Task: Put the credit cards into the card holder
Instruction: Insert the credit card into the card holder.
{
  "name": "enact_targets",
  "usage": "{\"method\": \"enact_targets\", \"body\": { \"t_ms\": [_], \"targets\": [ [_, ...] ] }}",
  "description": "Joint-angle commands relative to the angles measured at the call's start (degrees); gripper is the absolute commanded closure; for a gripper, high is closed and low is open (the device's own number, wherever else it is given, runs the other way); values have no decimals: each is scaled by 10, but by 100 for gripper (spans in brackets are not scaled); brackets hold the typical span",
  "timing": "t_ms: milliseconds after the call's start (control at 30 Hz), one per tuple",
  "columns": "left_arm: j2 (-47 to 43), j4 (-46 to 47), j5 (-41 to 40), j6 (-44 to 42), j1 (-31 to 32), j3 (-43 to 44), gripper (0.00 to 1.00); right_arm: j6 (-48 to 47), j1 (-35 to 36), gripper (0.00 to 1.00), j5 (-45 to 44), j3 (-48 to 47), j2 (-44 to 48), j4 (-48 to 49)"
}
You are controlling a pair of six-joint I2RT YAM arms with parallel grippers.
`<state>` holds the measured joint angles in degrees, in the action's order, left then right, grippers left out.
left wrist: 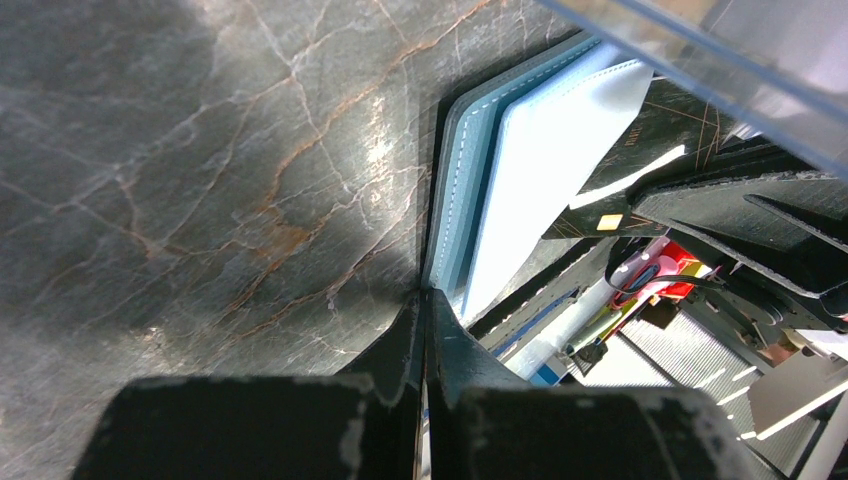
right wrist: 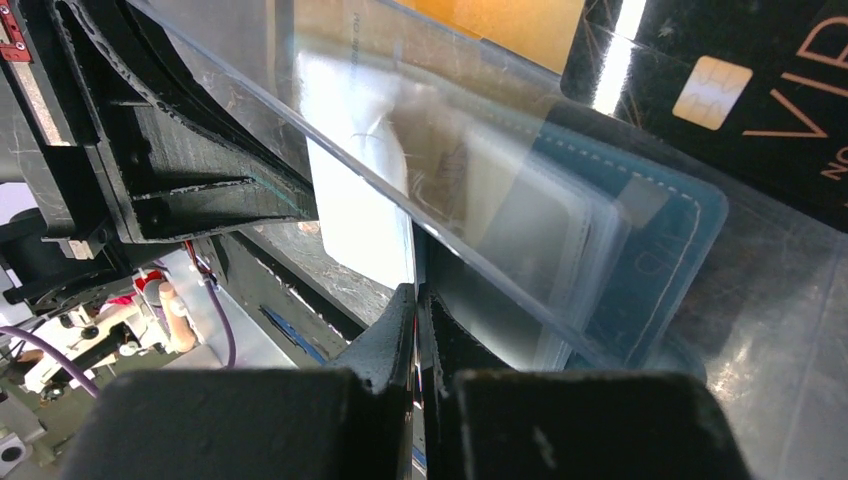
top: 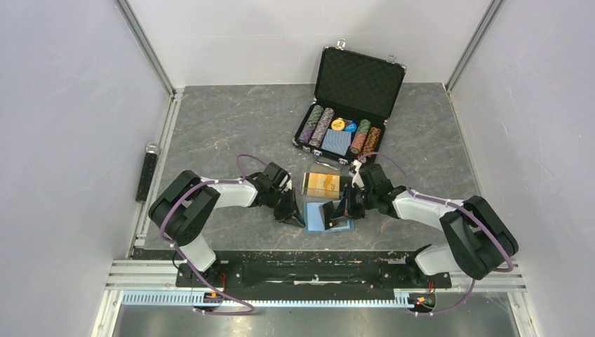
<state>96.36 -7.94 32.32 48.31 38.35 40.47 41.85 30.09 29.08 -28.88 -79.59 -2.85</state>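
The teal card holder (top: 314,217) lies open on the grey table, pale pockets up (left wrist: 540,180) (right wrist: 680,230). My left gripper (top: 297,219) (left wrist: 428,293) is shut at its left edge, and the holder's teal rim runs straight into the fingertips. A black card (top: 330,212) (left wrist: 690,115) (right wrist: 760,60) with a gold chip leans over the holder's right half. My right gripper (top: 342,213) (right wrist: 415,288) is shut there, with the black card running edge-on into its jaws. An orange-gold card (top: 324,184) (right wrist: 500,20) rests just behind the holder. I see no whitish card.
An open black case (top: 354,91) with poker chips and a blue deck (top: 337,142) stands behind the cards. A black cylinder (top: 149,175) lies along the left wall rail. White walls close in on both sides, and the arms' base rail (top: 316,270) runs along the near edge.
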Motion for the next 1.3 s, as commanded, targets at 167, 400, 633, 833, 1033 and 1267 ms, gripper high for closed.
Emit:
{"method": "enact_targets", "body": {
  "t_ms": [167,400,633,833,1033,1267],
  "targets": [
    [24,-20,-49,-35,9,-6,98,45,7,100,-39,40,5,93],
    [21,2,-41,-12,13,-6,98,66,30,100,-33,50,-6,121],
    [23,12,-41,2,19,-6,98,62,32,100,-70,54,22,111],
    [24,22,-39,11,19,-14,98,50,30,100,-114,50,49,85],
    [24,26,-39,14,20,-19,98,47,22,100,-126,61,61,83],
    [24,32,-36,17,21,-18,98,37,22,100,-120,78,53,124]
  ]
}}
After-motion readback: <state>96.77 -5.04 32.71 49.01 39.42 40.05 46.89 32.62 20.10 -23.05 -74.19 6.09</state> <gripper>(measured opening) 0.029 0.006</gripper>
